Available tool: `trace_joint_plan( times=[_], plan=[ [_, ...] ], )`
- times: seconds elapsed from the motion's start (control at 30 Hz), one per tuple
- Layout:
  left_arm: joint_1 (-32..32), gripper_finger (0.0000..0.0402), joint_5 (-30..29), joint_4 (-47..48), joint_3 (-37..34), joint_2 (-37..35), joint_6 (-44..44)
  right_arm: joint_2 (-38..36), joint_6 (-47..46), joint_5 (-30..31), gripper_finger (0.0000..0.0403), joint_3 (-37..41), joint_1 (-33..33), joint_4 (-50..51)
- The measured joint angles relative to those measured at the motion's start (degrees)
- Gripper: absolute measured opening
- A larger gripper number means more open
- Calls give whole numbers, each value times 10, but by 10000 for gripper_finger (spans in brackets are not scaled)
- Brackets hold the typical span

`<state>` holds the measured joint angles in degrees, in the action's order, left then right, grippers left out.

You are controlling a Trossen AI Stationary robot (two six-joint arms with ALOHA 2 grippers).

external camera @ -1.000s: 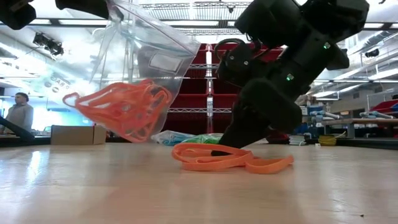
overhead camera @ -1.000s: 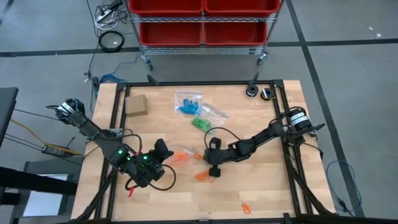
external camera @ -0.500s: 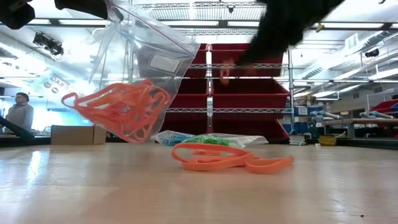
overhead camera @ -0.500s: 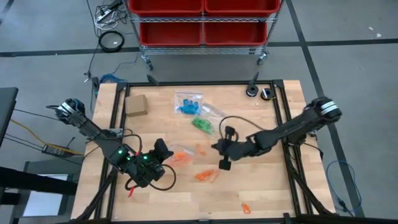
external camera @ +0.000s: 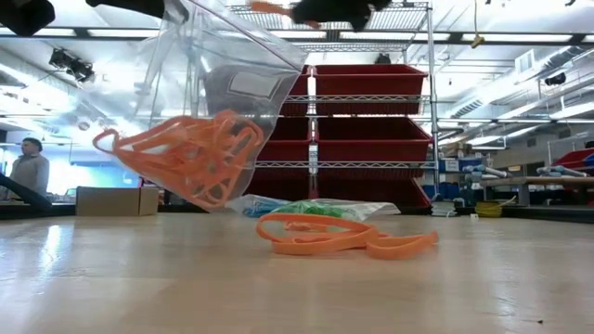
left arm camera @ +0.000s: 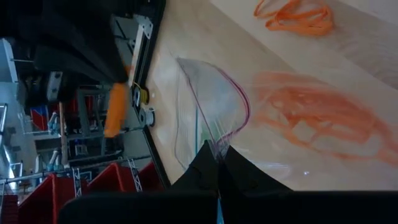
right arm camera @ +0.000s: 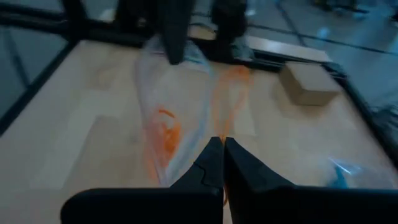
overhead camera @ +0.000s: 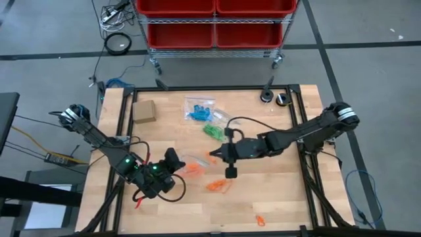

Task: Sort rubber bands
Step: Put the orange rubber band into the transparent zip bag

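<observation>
Since most of the orange rubber bands already sit inside the clear bag, you can count that color as partly sorted. Your left tool is at the near left of the bench. It is shut tight on the top edge of that bag and holds it up off the wood. A small orange pile lies loose on the bench just past the bag, so it is left to do. One more orange band lies alone by the near edge, well apart from the rest.

Your right tool is over the middle of the bench, close to the mouth of the bag. It is closed, and something thin and orange shows at its tip. My guess is that it is one band, ready to go in the bag, but I cannot be sure.

Farther back, the green bands and the blue bands lie with other clear bags. I cannot tell if they are all inside. A small cardboard box sits at the far left.
</observation>
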<state>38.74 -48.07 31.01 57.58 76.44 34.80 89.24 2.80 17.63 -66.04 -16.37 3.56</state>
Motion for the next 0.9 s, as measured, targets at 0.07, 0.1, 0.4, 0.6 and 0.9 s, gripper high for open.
trace_joint_plan(
  times=[0.07,0.1,0.4,0.6,0.9],
  plan=[
    [0,1,1,0,0,0,6,30,14,-17,0,-38,4,29],
    [0,1,2,0,0,0,6,42,21,-25,0,-57,4,44],
    [-1,1,2,-12,0,0,13,131,48,-96,0,-170,9,156],
    [-1,1,1,-42,0,0,41,149,49,-119,0,-187,12,165],
    [-5,1,1,-48,0,0,42,148,22,-133,49,-187,13,167]
  ],
)
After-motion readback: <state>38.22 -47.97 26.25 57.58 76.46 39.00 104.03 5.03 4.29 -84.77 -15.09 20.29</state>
